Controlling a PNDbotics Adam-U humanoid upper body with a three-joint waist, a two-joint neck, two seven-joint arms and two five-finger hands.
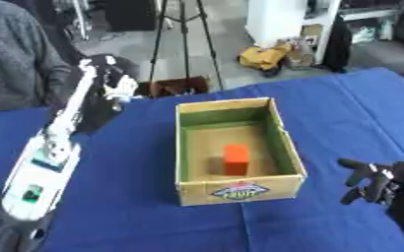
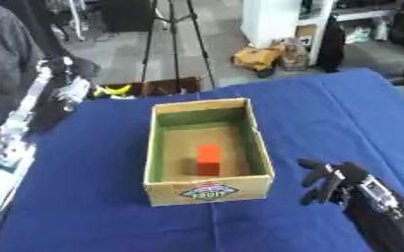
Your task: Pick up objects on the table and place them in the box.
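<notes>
An open cardboard box [image 1: 285, 142] with a green lining stands in the middle of the blue table [image 1: 136, 197]. An orange block [image 1: 236, 158] stands upright on the box floor, near its front wall. My left arm reaches out along the left side, and my left hand [image 1: 111, 84] is at the table's far left edge, well left of the box. A small yellow thing [image 2: 111, 90] shows just beside that hand; I cannot tell whether the hand touches it. My right hand [image 1: 374, 179] hovers to the right of the box's front corner, fingers relaxed and holding nothing.
Beyond the table's far edge are a tripod's legs [image 1: 184, 39], a brown crate [image 1: 178, 86] on the floor and a yellow bag [image 1: 264, 56]. Bare blue cloth lies on both sides of the box and in front of it.
</notes>
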